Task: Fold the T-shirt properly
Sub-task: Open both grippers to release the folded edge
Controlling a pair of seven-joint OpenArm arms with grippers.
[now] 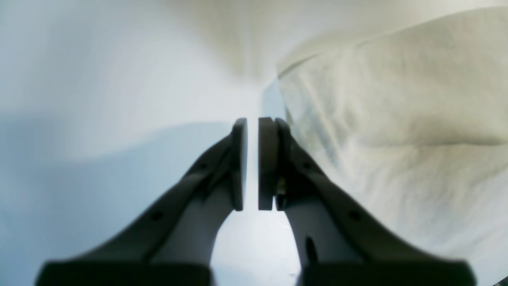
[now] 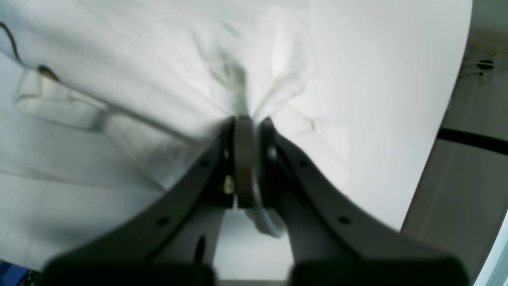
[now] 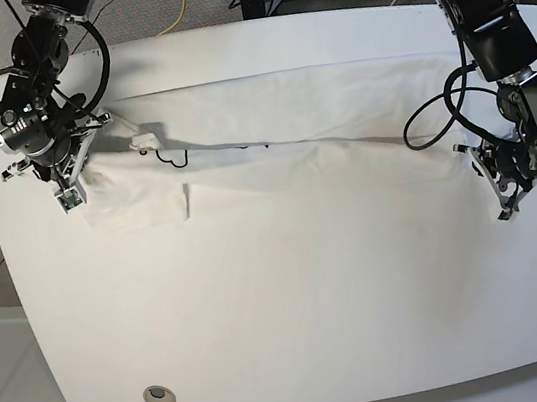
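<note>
Count: you have one T-shirt, one tabletop and two arms, each ending in one gripper.
T-shirt: it lies spread in a long band across the far half of the tabletop, from the left side to the right side, with a fold line running along its length and small dark print marks near the left-centre.
Right gripper: on the left of the base view; its jaws are pressed together on a bunched pinch of the T-shirt's fabric, which fans out beyond the tips.
Left gripper: on the right of the base view; its pads stand all but together with only a thin slit between them, and you can see nothing held there. The T-shirt's edge lies just beside it.
Arm pose: both arms reach down from the far edge, wrists bent low over the T-shirt's two ends.
</note>
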